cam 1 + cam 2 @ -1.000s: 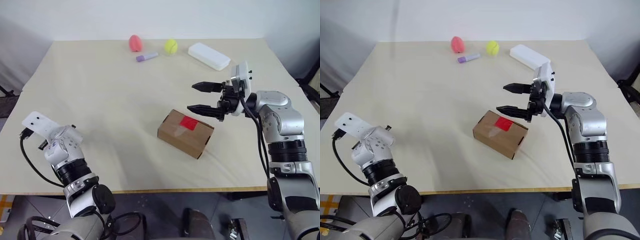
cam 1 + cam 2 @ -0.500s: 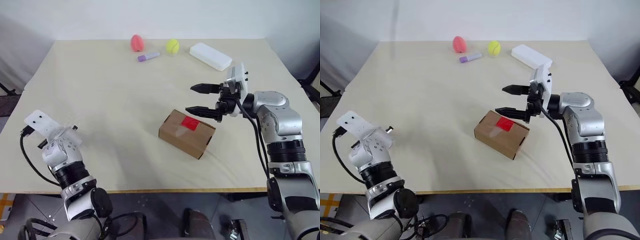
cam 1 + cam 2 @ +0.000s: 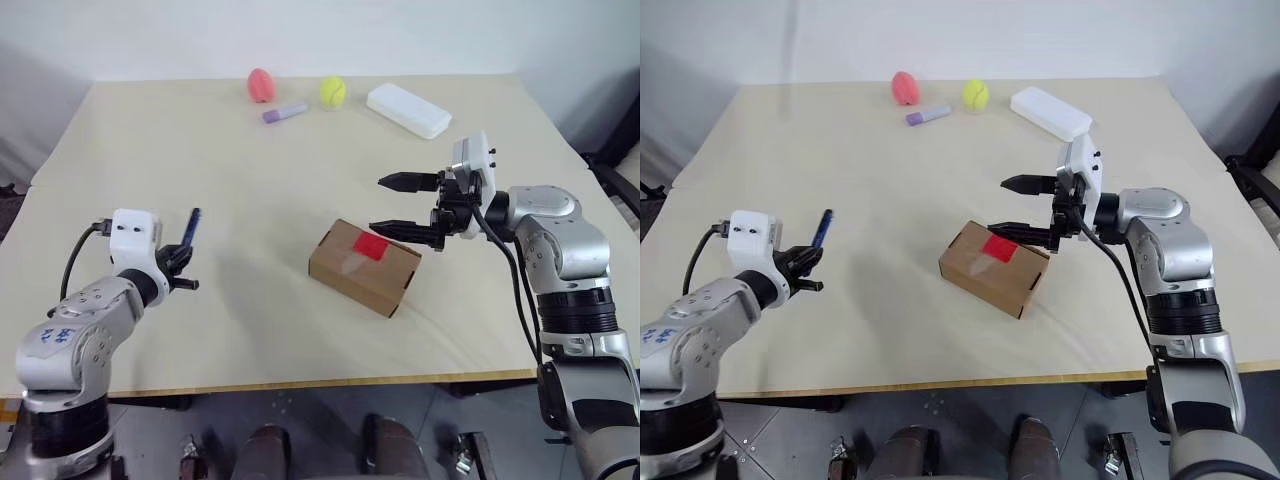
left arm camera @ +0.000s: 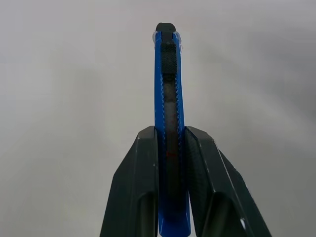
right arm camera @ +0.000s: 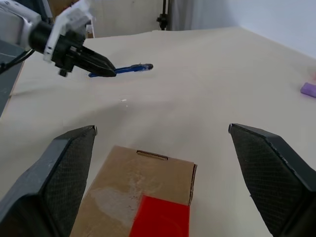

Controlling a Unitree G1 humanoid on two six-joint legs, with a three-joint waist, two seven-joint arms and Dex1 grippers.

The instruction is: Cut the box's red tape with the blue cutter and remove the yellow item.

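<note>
The brown cardboard box (image 3: 365, 265) lies on the table right of centre, its flaps closed, with the red tape (image 3: 371, 245) on top. My right gripper (image 3: 380, 205) hovers open just over the box's far right end, one finger to each side of the tape (image 5: 160, 219). My left gripper (image 3: 185, 262) is shut on the blue cutter (image 3: 190, 228) above the table's near left. The cutter (image 4: 167, 98) sticks out past the fingertips, pointing forward and up. The right wrist view shows the cutter (image 5: 129, 69) across the table. The yellow item is in view.
At the table's (image 3: 250, 180) far edge lie a pink egg-shaped object (image 3: 260, 85), a short purple marker (image 3: 284, 111), a yellow-green tennis ball (image 3: 333, 92) and a white rectangular case (image 3: 408, 109). Bare tabletop separates the left gripper from the box.
My left arm has swung up and to the right and its wrist has turned, so the cutter now points forward over the table. The right gripper and the box have stayed put.
</note>
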